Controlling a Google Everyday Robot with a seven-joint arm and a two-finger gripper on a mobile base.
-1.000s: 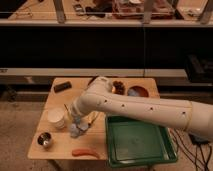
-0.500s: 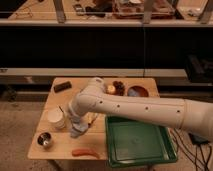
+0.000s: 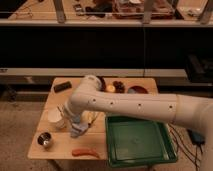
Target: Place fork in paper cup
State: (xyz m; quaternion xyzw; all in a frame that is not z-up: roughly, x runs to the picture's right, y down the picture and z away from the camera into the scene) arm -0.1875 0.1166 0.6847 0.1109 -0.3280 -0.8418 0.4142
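Fork (image 3: 61,111): thin grey sliver, tilted, just above the right rim of the paper cup (image 3: 53,116), left side of the tabletop (image 3: 65,147). Hand (image 3: 70,121) pressed together, apparently pinching the handle. Step: insertion. Centre fork over the mouth, lower well inside, then release. An off-centre drop could tip the cup.

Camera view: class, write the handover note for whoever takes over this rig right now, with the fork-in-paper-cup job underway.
Gripper: shut, well above the table, close beside the paper cup.
Fork: a slim grey piece, probably it, slants over the cup's rim next to the gripper; whether it is gripped is unclear.
Done: fork is at the cup, not yet in it.
Left: drop it into the cup, then pull the arm away.
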